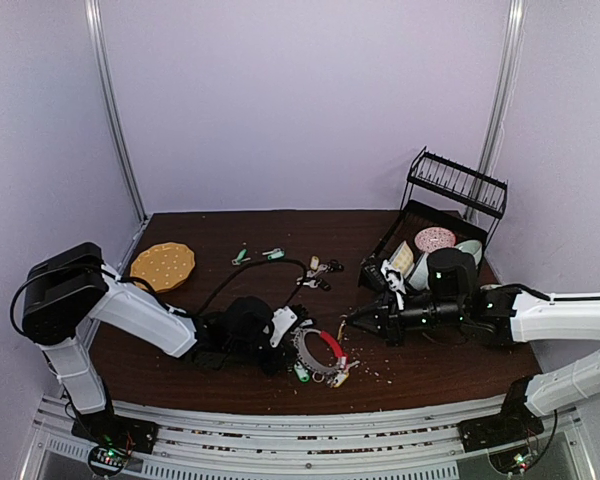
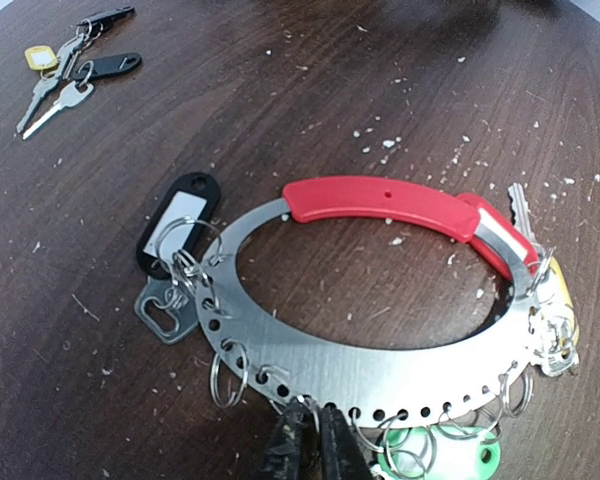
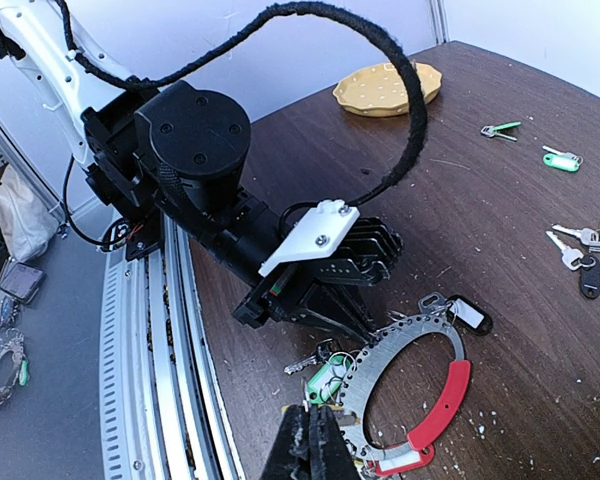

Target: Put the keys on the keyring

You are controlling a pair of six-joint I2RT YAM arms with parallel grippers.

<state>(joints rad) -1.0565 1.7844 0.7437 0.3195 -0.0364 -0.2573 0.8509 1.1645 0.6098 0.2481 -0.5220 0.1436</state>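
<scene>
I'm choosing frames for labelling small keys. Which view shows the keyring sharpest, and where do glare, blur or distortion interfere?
Left wrist: the keyring is sharpest, mild glare on its silver plate; the left gripper at the bottom edge blurs. Top external: frame poles bow from lens distortion, keyring tiny. Right wrist: even light, right gripper soft.

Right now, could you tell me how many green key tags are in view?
3. Far back on the table lie the left green tag and the right green tag; the third green tag hangs on the keyring. Others may be hidden.
</scene>
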